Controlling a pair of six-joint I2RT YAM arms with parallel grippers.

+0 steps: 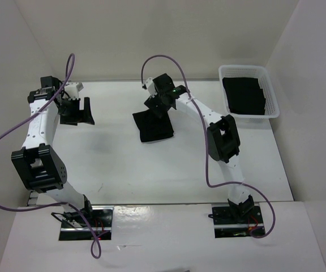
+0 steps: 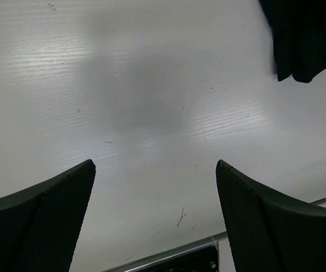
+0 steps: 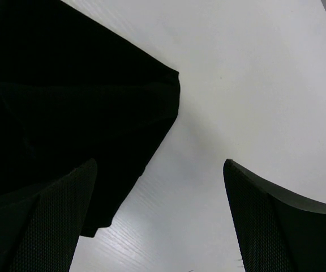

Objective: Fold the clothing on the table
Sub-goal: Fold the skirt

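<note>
With left hand (image 2: 154, 164) and right hand (image 3: 158, 164) gaping empty, I aim to pinch the clothing (image 3: 67, 102) squarely at its edge.

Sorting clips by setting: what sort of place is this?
Likely a robotics lab cell: left arm and right arm bolted to a white table, white walls enclosing it, a lattice basket.

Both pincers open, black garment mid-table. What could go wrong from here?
1. The right pincer sits off-centre on the clothing: one finger over fabric, the other over bare table, so closing may catch only an edge.
2. The left pincer hovers over bare table, away from it; a one-armed pull could drag or bunch the cloth.
3. The purple cable loops above the right arm and might snag.
</note>
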